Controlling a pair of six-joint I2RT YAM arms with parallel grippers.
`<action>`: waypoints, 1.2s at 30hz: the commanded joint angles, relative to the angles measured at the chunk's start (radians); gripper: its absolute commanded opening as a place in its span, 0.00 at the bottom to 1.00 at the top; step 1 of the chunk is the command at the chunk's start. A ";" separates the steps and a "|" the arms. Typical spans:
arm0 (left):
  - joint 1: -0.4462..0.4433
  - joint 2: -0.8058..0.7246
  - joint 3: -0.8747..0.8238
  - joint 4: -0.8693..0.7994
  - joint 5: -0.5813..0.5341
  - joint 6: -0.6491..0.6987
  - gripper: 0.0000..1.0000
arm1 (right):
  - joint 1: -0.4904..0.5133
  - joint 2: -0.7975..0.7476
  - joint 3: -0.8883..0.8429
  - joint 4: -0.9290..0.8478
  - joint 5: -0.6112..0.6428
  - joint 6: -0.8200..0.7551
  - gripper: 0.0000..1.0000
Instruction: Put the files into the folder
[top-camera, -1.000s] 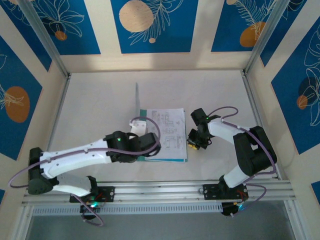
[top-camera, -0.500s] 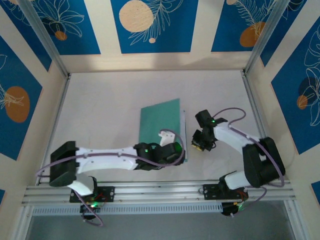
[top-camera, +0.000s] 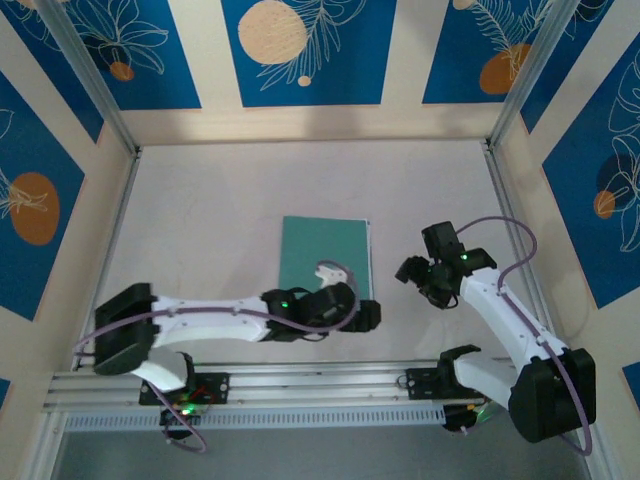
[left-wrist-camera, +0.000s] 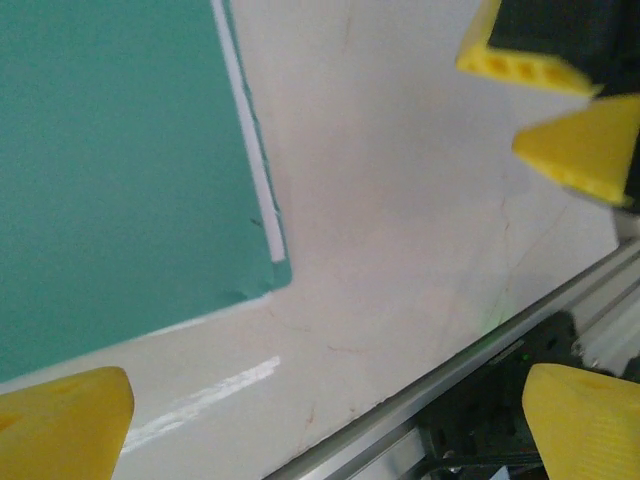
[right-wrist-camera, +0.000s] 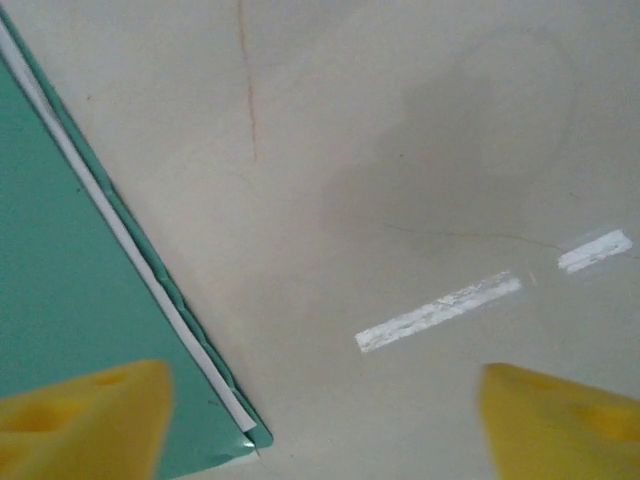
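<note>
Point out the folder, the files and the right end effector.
folder (top-camera: 322, 255): top view, cover's middle.
files (left-wrist-camera: 257, 170): left wrist view, white edge strip.
right end effector (right-wrist-camera: 320, 420): right wrist view, midway between fingertips.

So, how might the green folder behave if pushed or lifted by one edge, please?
Thin and flat, the folder probably slides easily when pushed. Lifted by one edge, it likely droops, and the white sheets peeking out might slip free.

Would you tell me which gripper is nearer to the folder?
Left. The left gripper is beside the folder's near right corner; the right gripper stands apart to its right.
</note>
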 joint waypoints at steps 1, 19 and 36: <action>0.074 -0.188 -0.081 0.005 -0.014 0.079 1.00 | 0.001 -0.062 0.062 -0.005 -0.030 -0.080 0.99; 0.518 -0.716 -0.432 -0.122 -0.794 0.843 1.00 | -0.027 -0.390 -0.360 0.781 0.415 -0.529 0.99; 0.983 -0.216 -0.772 1.125 -0.337 1.176 1.00 | -0.179 0.077 -0.511 1.552 0.204 -0.735 0.99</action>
